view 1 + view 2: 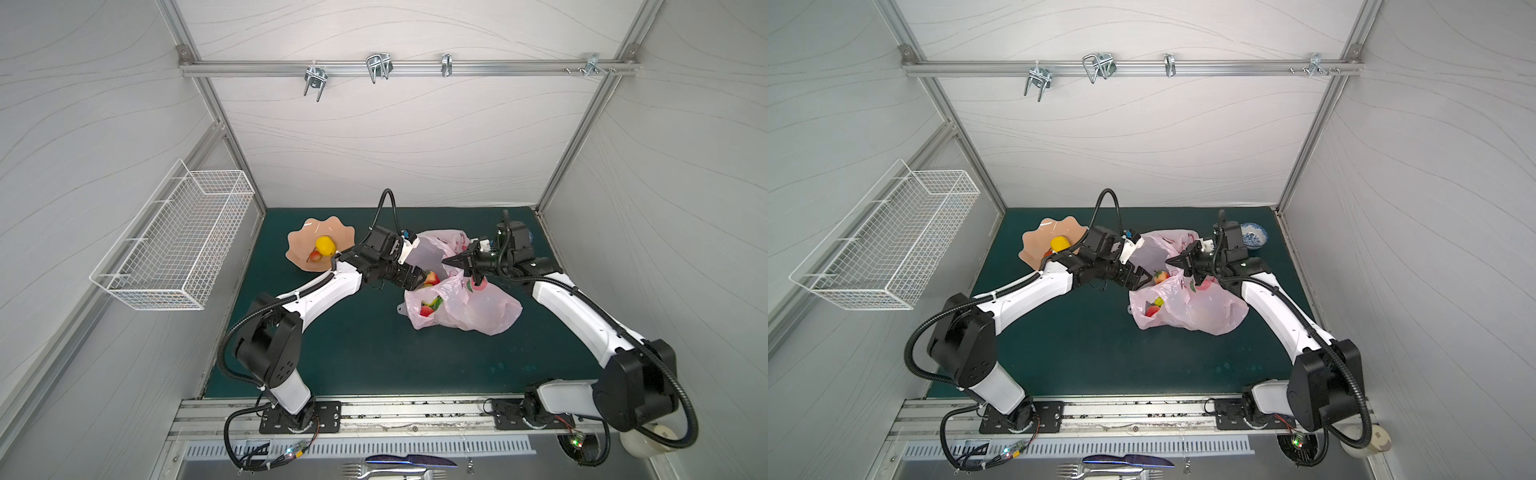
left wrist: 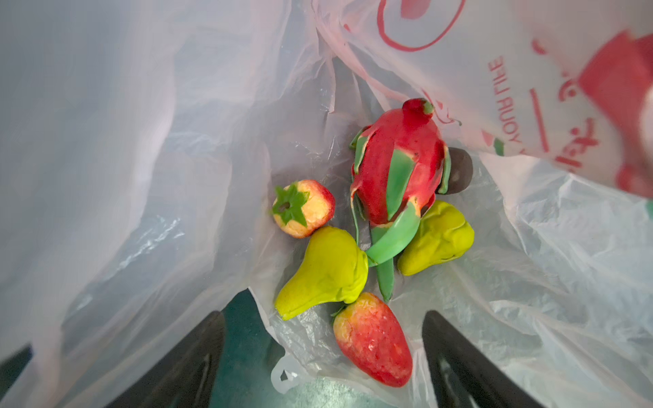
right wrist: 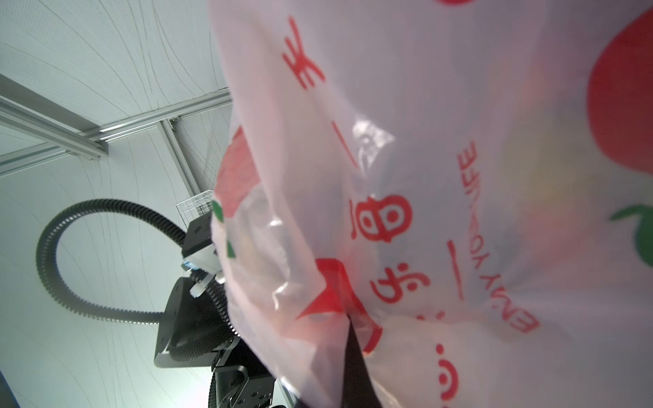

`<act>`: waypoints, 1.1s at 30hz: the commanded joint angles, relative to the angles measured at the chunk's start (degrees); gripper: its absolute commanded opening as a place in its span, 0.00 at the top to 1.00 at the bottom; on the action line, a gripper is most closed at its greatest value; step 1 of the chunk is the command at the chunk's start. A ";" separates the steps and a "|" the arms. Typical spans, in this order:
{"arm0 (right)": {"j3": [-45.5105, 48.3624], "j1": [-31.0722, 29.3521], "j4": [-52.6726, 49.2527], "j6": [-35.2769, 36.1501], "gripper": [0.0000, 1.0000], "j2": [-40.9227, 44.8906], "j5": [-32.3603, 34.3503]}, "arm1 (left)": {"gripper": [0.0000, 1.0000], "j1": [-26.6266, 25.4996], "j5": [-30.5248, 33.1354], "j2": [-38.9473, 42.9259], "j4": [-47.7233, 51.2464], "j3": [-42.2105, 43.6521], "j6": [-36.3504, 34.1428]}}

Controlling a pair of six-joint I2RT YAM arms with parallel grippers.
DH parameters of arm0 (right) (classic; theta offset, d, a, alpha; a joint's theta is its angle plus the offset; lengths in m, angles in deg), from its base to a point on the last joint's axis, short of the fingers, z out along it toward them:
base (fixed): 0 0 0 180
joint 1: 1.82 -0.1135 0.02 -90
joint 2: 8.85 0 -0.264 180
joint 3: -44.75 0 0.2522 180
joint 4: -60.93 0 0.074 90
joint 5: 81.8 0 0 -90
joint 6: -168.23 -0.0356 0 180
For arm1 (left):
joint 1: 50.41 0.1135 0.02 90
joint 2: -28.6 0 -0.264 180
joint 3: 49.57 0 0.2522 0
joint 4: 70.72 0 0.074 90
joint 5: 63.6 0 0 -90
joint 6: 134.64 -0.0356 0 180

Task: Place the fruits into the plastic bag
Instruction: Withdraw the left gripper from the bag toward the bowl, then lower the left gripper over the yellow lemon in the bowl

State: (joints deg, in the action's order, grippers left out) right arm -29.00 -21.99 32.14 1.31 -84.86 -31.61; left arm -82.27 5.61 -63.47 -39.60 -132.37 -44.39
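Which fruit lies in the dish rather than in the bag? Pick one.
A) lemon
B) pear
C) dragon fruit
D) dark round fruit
A: in a top view the lemon sits in the dish, while the left wrist view shows the dragon fruit, pears and dark fruit inside the bag.

Inside the bag (image 2: 176,176), the dark fruit (image 2: 459,171) is mostly hidden behind the dragon fruit (image 2: 395,159). The bag's nearest print is blurred. Beside the bag, the right arm (image 1: 1266,299) partly covers the bowl (image 1: 1255,234).
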 commanded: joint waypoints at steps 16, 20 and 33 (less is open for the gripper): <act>-1.49 0.39 0.67 -0.46 1.00 -0.84 -0.54 | 0.11 5.26 2.28 11.06 0.28 3.54 0.72; -1.54 0.34 0.84 -0.50 1.00 -1.03 -0.71 | 0.11 7.25 1.92 13.88 1.04 4.04 1.66; -1.89 0.46 2.24 -0.71 1.00 -2.12 -1.41 | 0.10 21.81 14.53 15.10 10.68 3.29 10.45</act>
State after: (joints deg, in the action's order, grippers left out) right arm -29.06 -21.94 33.32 1.26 -86.30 -31.96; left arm -62.82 14.85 -47.77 -31.77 -128.11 -36.83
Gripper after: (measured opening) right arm 0.048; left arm 0.896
